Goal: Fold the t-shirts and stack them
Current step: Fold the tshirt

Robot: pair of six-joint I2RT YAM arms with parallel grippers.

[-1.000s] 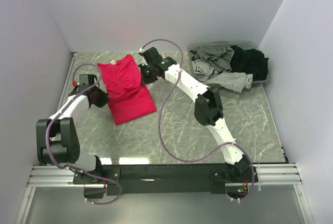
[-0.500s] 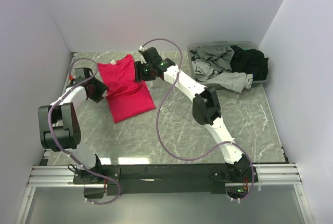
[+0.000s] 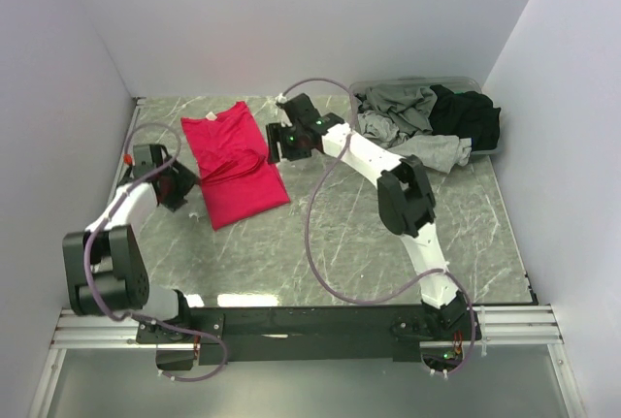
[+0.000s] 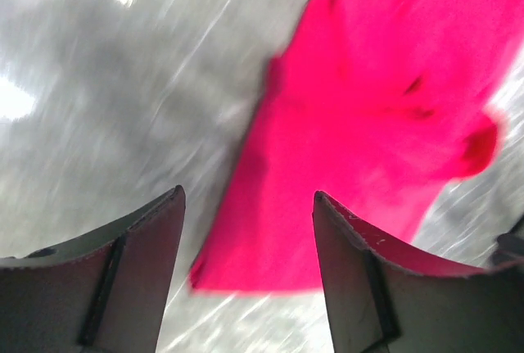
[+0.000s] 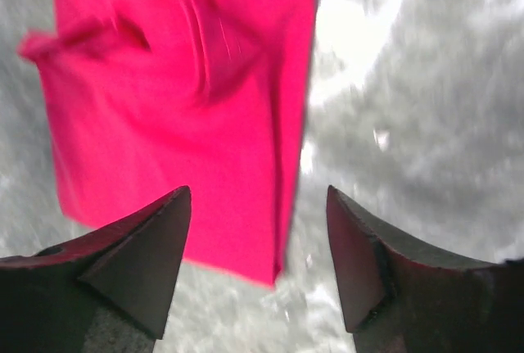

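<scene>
T-shirts are in two places on my screens. The pinkish-red t-shirt lies on the counter, in its far left part. It is folded into a long strip with the collar end toward the back wall and the hem end nearer the arm bases, the whole strip slightly skewed. A wrinkle crosses it about halfway along.

The grey t-shirts and a black t-shirt are heaped in the tub at the far right corner. Some grey cloth hangs over its near rim onto the counter.

The left fingers stand well apart with nothing clamped between them. In the left wrist view I see a corner and edge of the red shirt through the gap, on the marbled surface below. From the top camera they sit just beside the shirt's left edge, about mid-length.

The right fingers are also spread wide and hold nothing, with the shirt's edge and a corner showing below the gap. From above they sit just beside the right edge, toward the collar half.

Both wrist views are blurred, but neither pair touches the cloth.
</scene>
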